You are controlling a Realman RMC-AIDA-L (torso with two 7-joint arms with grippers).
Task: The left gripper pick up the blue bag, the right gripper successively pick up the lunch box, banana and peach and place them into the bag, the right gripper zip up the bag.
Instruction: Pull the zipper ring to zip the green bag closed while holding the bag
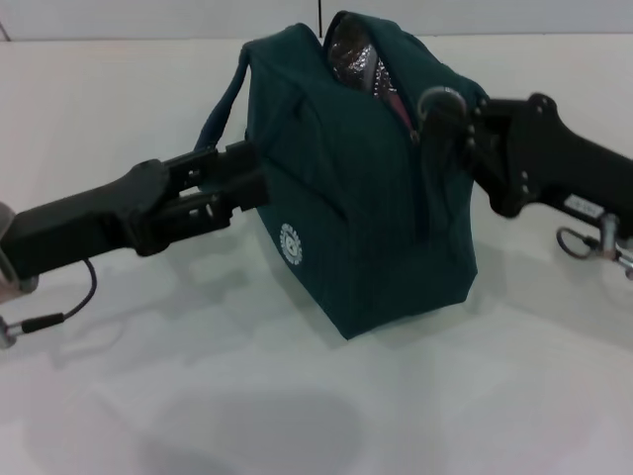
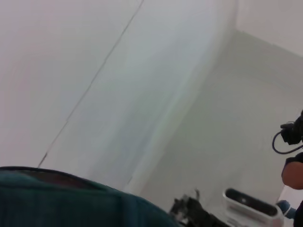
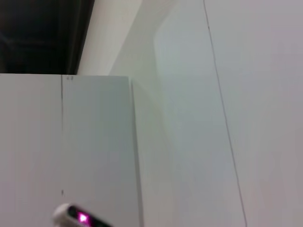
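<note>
The blue bag (image 1: 361, 188) stands upright in the middle of the white table, its white round logo facing me. Its top is partly open, showing silver foil lining (image 1: 351, 54) and a pink strip along the zipper edge. My left gripper (image 1: 247, 183) reaches in from the left and is shut on the bag's side just below a loop handle (image 1: 223, 109). My right gripper (image 1: 440, 124) sits at the bag's upper right, shut at the ring-pull (image 1: 442, 99) of the zipper. The bag's teal fabric (image 2: 57, 203) fills the left wrist view's lower edge. Lunch box, banana and peach are out of view.
The white table (image 1: 297, 406) spreads around the bag, with a pale wall behind. A cable loop (image 1: 579, 242) hangs under the right arm, and a thin black cable (image 1: 59, 317) trails from the left arm. A white device (image 2: 248, 203) shows in the left wrist view.
</note>
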